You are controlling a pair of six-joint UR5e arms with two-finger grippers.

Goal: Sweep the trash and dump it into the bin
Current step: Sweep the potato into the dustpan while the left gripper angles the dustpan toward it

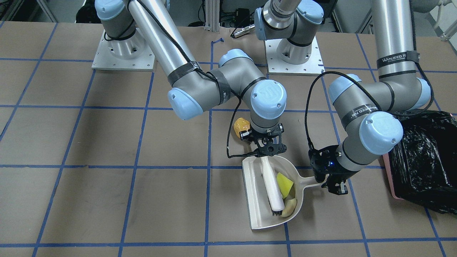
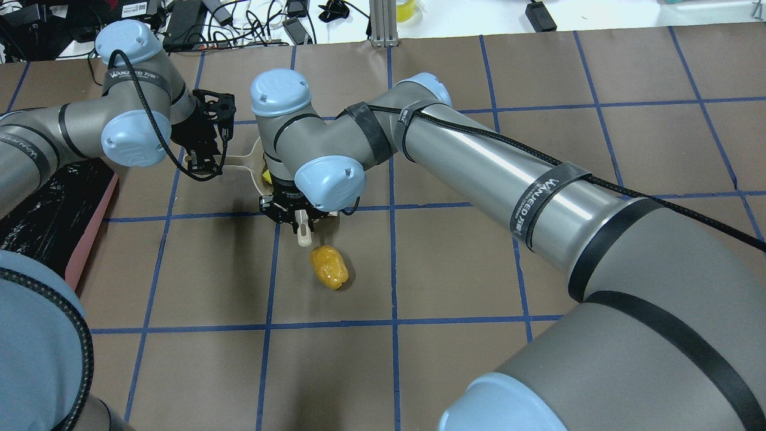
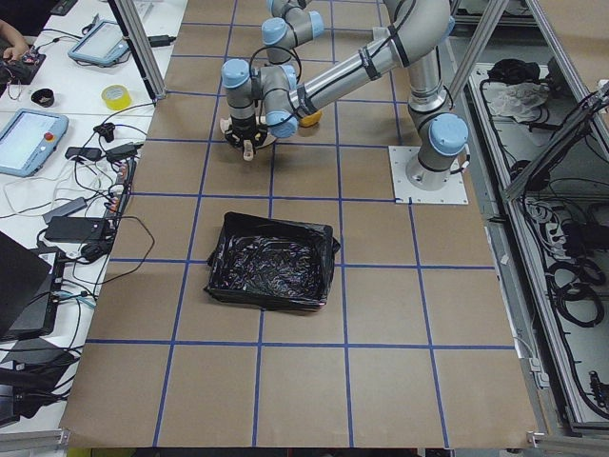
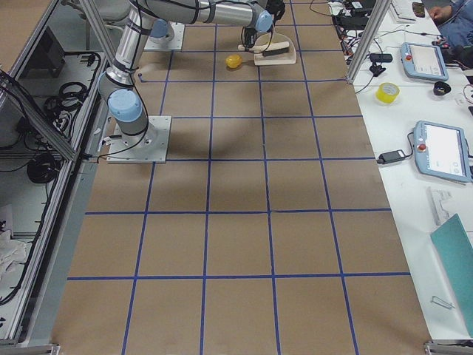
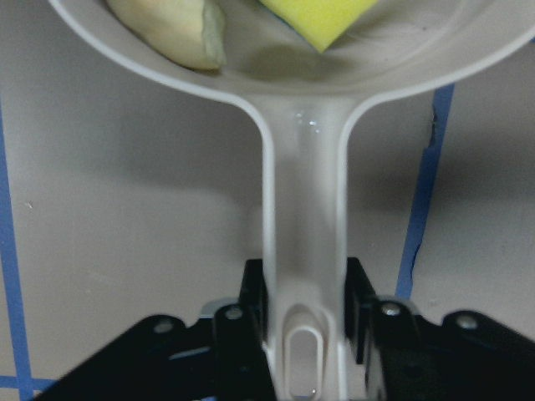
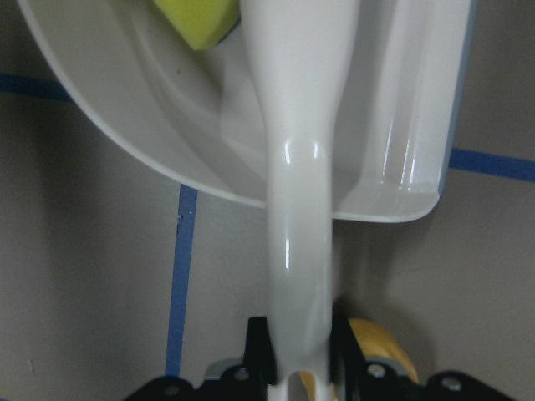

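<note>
The cream dustpan (image 1: 254, 185) is held above the table. In it are the yellow-green wedge (image 1: 284, 184) and the cream crescent (image 1: 289, 207), beside the white brush (image 1: 271, 185). My left gripper (image 1: 330, 184) is shut on the dustpan handle (image 5: 305, 209). My right gripper (image 1: 266, 148) is shut on the brush handle (image 6: 297, 167), and the brush head lies inside the pan. The orange-yellow lump (image 1: 241, 127) sits on the table outside the pan, just behind my right gripper; it also shows in the overhead view (image 2: 329, 267). The pink bin with its black bag (image 1: 425, 160) stands beyond my left arm.
The table is brown paper with a blue tape grid. The bin's pink rim (image 2: 90, 227) shows at the overhead view's left edge. Both arm bases stand at the table's robot side. Tablets and tape rolls lie on a side bench (image 4: 436, 148).
</note>
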